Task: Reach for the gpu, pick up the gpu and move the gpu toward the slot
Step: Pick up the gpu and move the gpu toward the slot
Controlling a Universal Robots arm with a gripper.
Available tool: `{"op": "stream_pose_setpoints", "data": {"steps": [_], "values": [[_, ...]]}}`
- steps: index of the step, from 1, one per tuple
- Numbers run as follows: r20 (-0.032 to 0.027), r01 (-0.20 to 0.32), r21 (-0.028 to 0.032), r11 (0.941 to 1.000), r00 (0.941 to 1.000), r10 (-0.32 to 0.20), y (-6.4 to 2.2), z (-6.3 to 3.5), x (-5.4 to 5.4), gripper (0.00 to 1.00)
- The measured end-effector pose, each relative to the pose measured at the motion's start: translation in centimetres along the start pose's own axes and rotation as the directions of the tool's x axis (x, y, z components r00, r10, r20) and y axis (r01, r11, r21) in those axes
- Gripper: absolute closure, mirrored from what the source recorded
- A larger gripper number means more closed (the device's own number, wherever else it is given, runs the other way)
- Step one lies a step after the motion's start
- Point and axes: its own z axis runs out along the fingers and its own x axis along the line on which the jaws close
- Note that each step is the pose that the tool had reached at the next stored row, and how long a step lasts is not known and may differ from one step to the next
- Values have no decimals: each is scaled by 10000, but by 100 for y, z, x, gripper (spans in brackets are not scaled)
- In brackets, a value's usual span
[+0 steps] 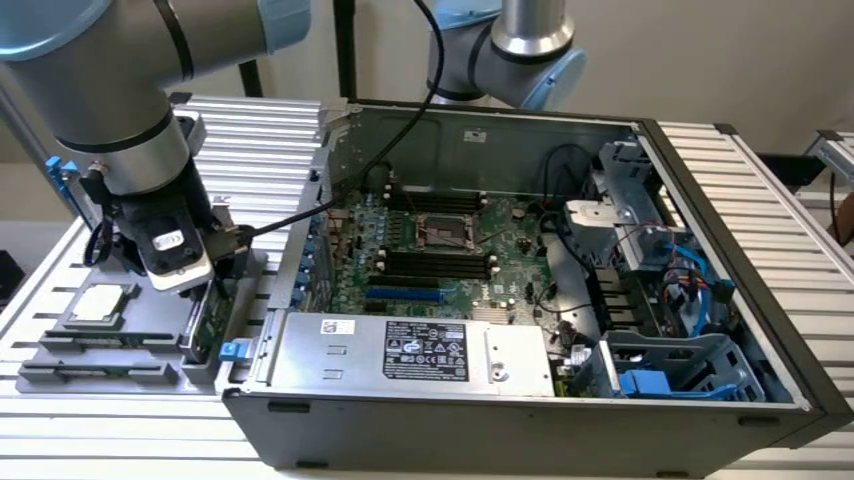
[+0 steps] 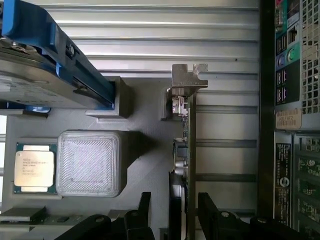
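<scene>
The hard drive [image 2: 45, 65] and chip [image 2: 34, 167] are parked in their own spots on the gray tray [image 2: 145, 125], clear of the action. Beside them the gpu [image 2: 189, 150] stands on edge in the tray, probably so it can be straddled. The hand [image 2: 174, 197] is spread wide, one finger [image 2: 145, 212] either side of the card, not clamping it. The open computer case [image 1: 400, 430] sits on the exterior view's right.

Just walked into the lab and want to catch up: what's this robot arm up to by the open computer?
The arm's gripper is low over the gray parts holder beside the open computer case. Its open fingers straddle the gpu, which stands on edge in the holder and is not yet lifted. The hard drive and chip sit nearby in the holder.
</scene>
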Motion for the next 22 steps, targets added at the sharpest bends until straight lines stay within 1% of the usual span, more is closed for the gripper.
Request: {"op": "stream_pose_setpoints", "data": {"steps": [5, 7, 12, 13, 19, 22], "values": [[3, 1, -70, 10000, 10000, -1, 0, -8, 0, 50], [1, 1, -79, 10000, 10000, -1, -3, -9, 0, 50], [-1, -60, -83, 9999, 10000, 60, -29, -10, 0, 52], [-3, -74, -83, 9999, 10000, 74, -31, -11, 0, 59], [-24, -115, -82, 9999, 9999, 114, -35, -21, -19, 59], [-22, -116, -85, 9999, 9999, 116, -35, -21, -21, 59]]}}
